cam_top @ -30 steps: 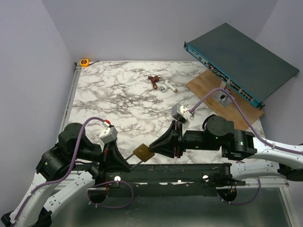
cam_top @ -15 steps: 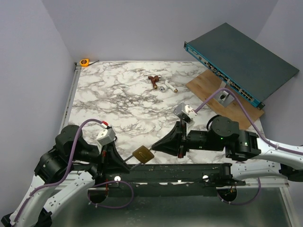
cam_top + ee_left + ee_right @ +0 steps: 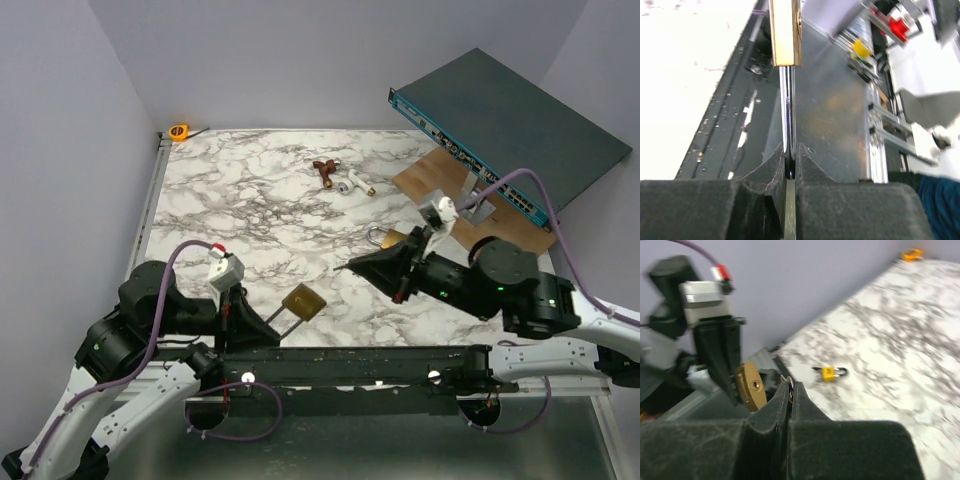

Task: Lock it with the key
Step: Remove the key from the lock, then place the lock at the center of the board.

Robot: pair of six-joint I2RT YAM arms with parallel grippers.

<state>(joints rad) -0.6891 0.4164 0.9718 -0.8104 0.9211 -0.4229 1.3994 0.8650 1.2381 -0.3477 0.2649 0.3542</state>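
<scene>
While the left gripper pinches the brass padlock by its loop, the right gripper, at two o'clock from it, is shut tight on the key.

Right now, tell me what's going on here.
The left gripper is shut on the shackle of a brass padlock, holding it up off the table. The right gripper pinches the key, apart from the padlock and not in its keyhole. A small yellow padlock lies on the table.
</scene>
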